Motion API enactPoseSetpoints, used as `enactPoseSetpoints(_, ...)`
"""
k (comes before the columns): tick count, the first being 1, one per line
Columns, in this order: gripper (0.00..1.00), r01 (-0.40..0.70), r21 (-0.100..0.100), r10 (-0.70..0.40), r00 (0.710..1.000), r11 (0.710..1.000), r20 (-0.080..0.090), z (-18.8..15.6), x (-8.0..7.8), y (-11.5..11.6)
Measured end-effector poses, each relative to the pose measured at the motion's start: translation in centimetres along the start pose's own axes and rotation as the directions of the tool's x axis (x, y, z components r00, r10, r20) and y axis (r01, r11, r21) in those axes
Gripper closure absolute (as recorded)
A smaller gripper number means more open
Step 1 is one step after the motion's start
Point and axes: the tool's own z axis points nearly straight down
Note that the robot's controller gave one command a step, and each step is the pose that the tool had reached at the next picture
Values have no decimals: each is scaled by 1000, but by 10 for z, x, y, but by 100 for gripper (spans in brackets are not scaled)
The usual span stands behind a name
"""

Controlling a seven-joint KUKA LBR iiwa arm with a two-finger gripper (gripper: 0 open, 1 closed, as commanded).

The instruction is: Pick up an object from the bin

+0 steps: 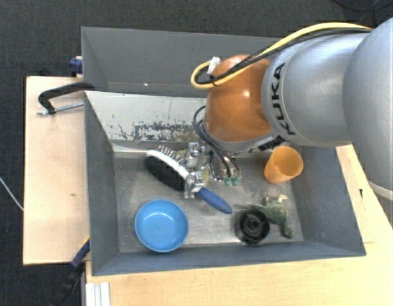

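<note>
My gripper (196,171) hangs low in the middle of the bin, under the orange wrist cover. It is right over a dish brush (163,169) with a black head and white bristles, at the point where the head meets its blue handle (215,201). The handle points toward the front right. Whether the gripper touches the brush cannot be told. A blue bowl (161,225) lies just in front and to the left of it, mouth up.
An orange cup (284,165) lies on its side at the right wall. A black round disc (252,225) and a small green thing (278,213) sit at the front right. The arm and its cover hide the bin's back right.
</note>
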Motion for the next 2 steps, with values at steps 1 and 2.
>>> enactPoseSetpoints(1, 100, 1, 0, -1, 1000, 1000, -3, -25, -2, 1)
enactPoseSetpoints(2, 100, 1, 1, -1, 1000, 1000, -5, -34, -3, 2)
